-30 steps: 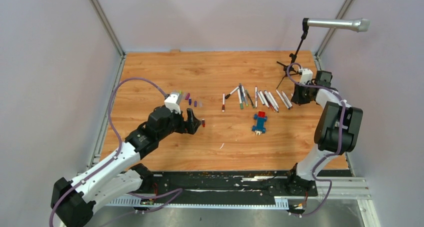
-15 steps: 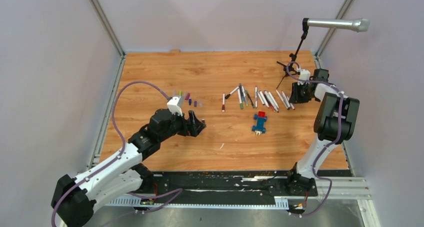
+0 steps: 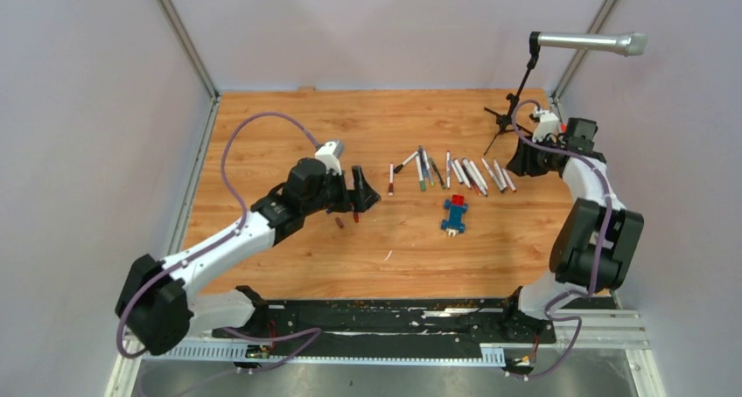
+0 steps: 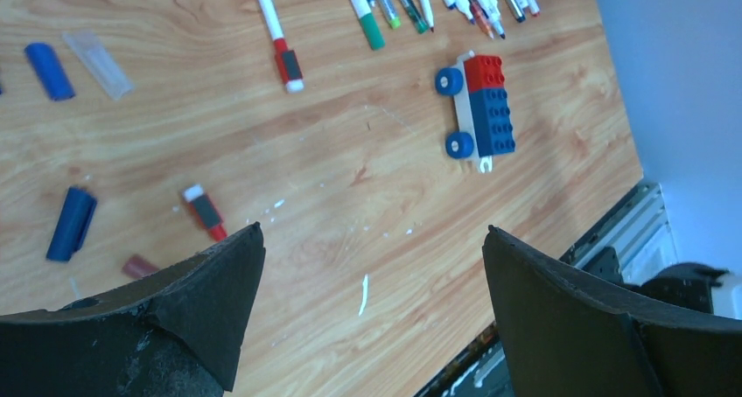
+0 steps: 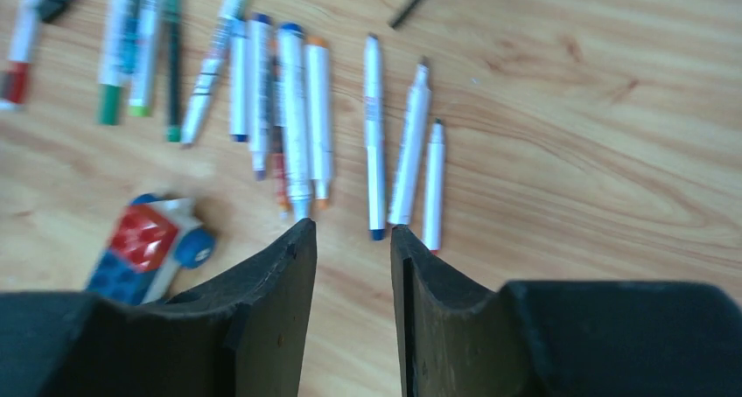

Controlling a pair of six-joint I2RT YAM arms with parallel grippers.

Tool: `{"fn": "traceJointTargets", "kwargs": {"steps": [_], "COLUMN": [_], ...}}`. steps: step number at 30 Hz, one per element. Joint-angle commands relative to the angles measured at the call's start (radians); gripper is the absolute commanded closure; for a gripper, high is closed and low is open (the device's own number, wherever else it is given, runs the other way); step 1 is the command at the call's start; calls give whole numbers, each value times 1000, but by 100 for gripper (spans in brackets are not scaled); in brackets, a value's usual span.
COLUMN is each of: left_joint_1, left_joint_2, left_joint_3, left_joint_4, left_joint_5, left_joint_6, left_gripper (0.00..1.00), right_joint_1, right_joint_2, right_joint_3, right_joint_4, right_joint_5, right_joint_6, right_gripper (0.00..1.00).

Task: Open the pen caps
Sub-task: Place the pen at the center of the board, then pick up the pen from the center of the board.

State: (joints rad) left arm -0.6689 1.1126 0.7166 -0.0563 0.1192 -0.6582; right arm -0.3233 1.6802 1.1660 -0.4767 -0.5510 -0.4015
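The left gripper (image 4: 372,240) hung over the wooden tabletop (image 4: 350,178) with its black jaws spread wide and nothing between them. Small plastic pen caps (image 4: 72,223) in blue, clear, dark red and red-and-black lay loose on the wood below it, left of the row of white-barrelled pens (image 3: 451,171). The right gripper (image 5: 353,231), at the row's right end, stood slightly parted and empty. A blue-and-red toy block car (image 3: 453,214) sat just nearer than the pens.

Plain pale lilac-grey wall panels (image 3: 385,30) are enclosing a warm brown wood-grain tabletop (image 3: 262,117) on three sides, slim aluminium frame posts (image 3: 184,38) are rising at its far corners, and a silver microphone on a black tripod stand (image 3: 586,42) is standing far right.
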Motion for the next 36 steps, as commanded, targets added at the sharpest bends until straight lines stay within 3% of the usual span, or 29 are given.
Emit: {"fn": "traceJointTargets", "kwargs": {"steps": [1,6,11,16,20,26,36], "left_joint_1": [2,-14,-39,-66,-73,-81,-86], "left_joint_2": [172,398,605,788,935,1040,1139], "left_joint_3": [138,361,566,772,934,1051,1151], "left_joint_4": [-68,-260,-394,-536,-655,-688,-698], "left_joint_5": [-9,-113,-195,-342,-359,-359,-308], "left_joint_6": [-33,-46,-25,-15,5,20,47], "left_gripper": [0,4,8,16,27,40,47], "right_joint_1": [-4,-5,-4,-5,-4,-4,-4], "right_joint_2": [-212,-380,-510,-478,-471,-480,-468], "right_joint_3": [-62,-156,-315,-291,-281,-280,-284], "right_joint_4": [-39,-71,79,27,13,9,10], "right_joint_5": [-231,-419,-480,-501,-508,-509,-509], "right_joint_6": [4,-7,27,-6,-14,-15,-19], "right_gripper": [62,56,46,46,46,46,46]}}
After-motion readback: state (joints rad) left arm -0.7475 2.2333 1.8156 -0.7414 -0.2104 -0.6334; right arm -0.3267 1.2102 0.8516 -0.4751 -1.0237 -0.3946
